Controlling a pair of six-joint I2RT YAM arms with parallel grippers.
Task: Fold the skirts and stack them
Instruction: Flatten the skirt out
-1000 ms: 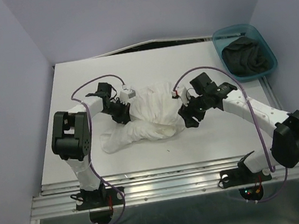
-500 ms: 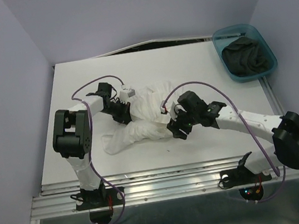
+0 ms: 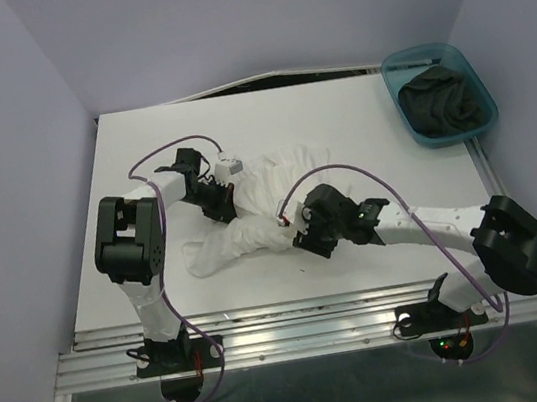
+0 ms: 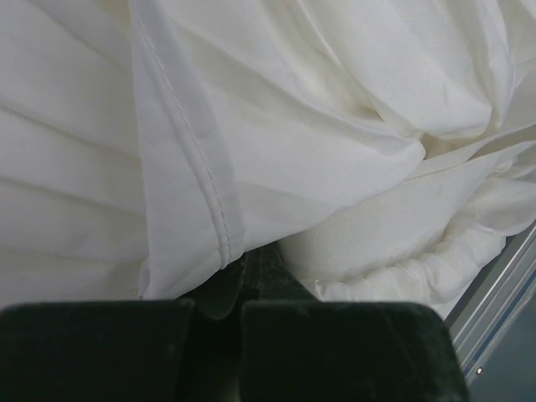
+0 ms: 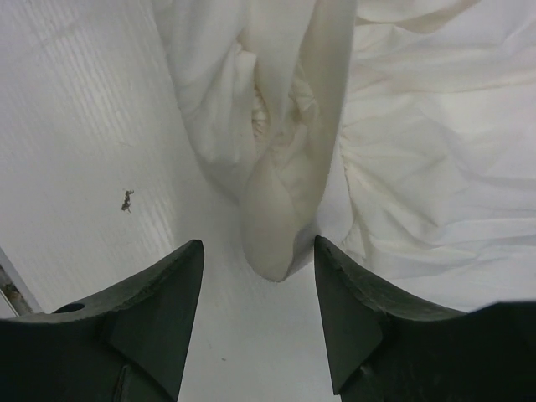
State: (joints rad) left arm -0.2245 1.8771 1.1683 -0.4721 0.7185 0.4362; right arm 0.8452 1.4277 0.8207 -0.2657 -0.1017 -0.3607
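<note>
The white skirt [image 3: 253,195] lies crumpled in the middle of the table, one rolled end trailing to the front left. My left gripper [image 3: 220,204] is at its left side, shut on the white skirt; in the left wrist view the closed fingertips [image 4: 249,260] vanish under a stitched hem [image 4: 219,219]. My right gripper [image 3: 297,238] sits low at the skirt's near edge and is open. A rounded fold of white skirt [image 5: 276,226] lies between its fingertips [image 5: 191,255], touching neither. The charcoal-black skirt [image 3: 447,100] sits bunched in the teal bin.
The teal bin [image 3: 399,82] stands at the back right corner of the white table [image 3: 337,120]. A metal rail [image 3: 318,327] runs along the near edge, above both arm bases. A small dark speck [image 5: 126,199] lies on the table in front of the fold.
My right arm has swung left and toward the front, from the skirt's right side to its near edge, its jaws narrowing slightly. The left arm has stayed put.
</note>
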